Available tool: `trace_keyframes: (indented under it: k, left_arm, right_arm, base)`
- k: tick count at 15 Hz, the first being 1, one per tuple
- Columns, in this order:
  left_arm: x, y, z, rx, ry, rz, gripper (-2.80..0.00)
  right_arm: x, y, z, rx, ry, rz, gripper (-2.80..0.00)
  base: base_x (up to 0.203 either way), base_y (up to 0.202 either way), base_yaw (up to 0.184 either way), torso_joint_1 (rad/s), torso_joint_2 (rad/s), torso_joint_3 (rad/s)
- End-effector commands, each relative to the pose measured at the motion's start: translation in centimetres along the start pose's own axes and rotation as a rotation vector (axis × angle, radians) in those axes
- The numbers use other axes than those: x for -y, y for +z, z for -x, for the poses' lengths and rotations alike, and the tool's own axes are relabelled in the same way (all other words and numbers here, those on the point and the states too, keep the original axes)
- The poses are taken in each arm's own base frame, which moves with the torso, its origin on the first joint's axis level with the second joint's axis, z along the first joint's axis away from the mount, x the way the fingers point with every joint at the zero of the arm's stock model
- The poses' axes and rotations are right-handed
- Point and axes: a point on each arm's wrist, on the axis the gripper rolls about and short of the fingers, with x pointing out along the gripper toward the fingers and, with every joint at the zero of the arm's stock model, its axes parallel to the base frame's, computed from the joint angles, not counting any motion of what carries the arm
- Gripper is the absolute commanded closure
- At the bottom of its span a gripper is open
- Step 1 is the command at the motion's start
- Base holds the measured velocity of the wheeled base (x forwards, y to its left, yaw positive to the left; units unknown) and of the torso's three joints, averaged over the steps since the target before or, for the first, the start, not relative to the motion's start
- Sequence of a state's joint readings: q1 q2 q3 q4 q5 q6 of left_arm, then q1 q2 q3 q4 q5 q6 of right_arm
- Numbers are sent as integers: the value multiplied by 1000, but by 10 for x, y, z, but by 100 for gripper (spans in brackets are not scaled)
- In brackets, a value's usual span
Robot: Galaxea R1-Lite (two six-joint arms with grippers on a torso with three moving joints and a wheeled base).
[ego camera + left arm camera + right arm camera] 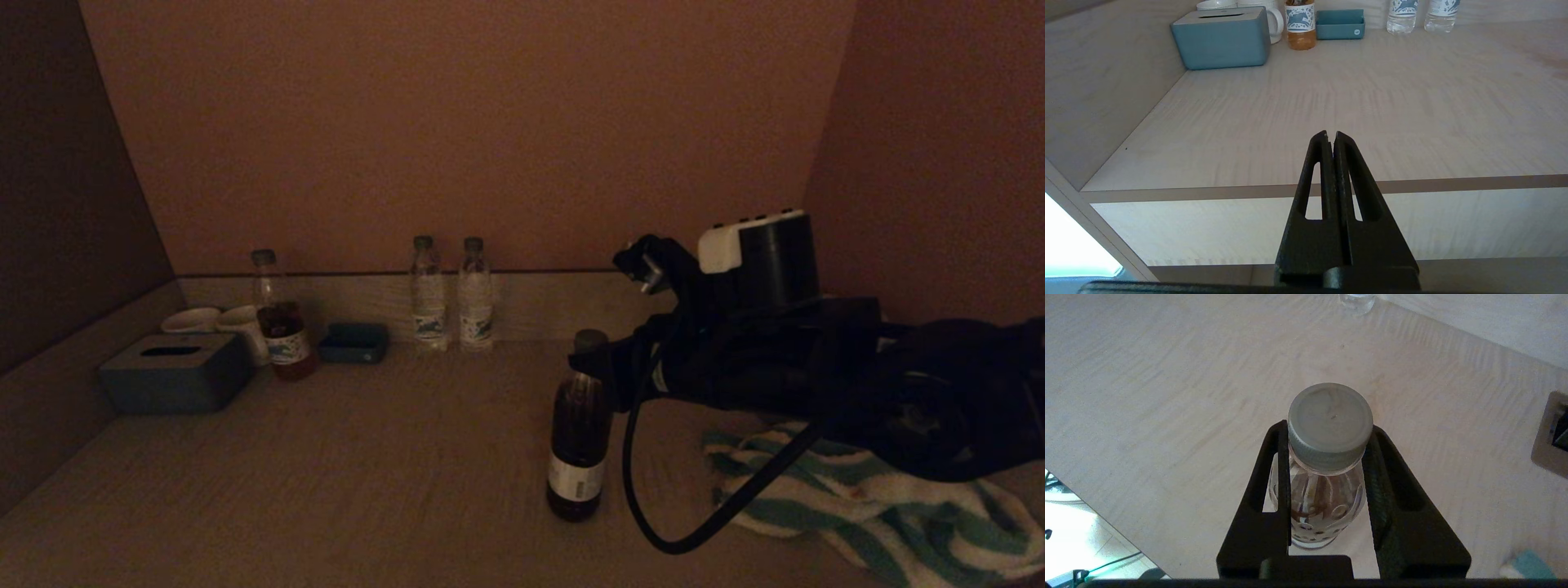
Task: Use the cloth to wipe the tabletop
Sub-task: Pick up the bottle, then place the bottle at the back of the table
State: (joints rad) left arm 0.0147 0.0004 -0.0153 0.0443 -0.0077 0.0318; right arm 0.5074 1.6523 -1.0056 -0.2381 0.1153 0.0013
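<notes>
Tabletop [1355, 102] matt wood-grain laminate; cloth [882, 506] fluffy terry; bottle [1327, 486] clear plastic.

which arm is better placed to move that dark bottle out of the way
Right. The right gripper is already closed on the neck of the bottle, beside the cloth. The left gripper is shut, back at the tabletop's front edge.

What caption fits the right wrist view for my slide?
Right end effector shut on the neck of a tea bottle standing on the tabletop.
</notes>
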Motion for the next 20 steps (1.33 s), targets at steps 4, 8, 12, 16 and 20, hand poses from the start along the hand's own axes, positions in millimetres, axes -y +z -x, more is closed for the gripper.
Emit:
trace_keyframes:
  k: [4, 8, 12, 16, 20]
  left_arm:
    - [0, 0, 0, -1, 1, 0, 0]
    - [0, 0, 0, -1, 1, 0, 0]
    - [0, 0, 0, -1, 1, 0, 0]
    - [0, 0, 0, -1, 1, 0, 0]
    - [0, 0, 0, -1, 1, 0, 0]
  right_arm:
    - [0, 27, 8, 94, -4, 13, 0]
    - [3, 36, 3, 116, -19, 15, 0]
    - [28, 44, -17, 115, -90, -1, 0]
    - [54, 68, -30, 113, -149, -22, 0]
    - [57, 71, -33, 102, -151, -24, 0]
  base:
    - [0, 0, 0, 0, 0, 0]
    - [0, 0, 0, 0, 0, 0]
    - [0, 0, 0, 0, 0, 0]
    - [0, 0, 0, 0, 0, 0]
    - [0, 0, 0, 0, 0, 0]
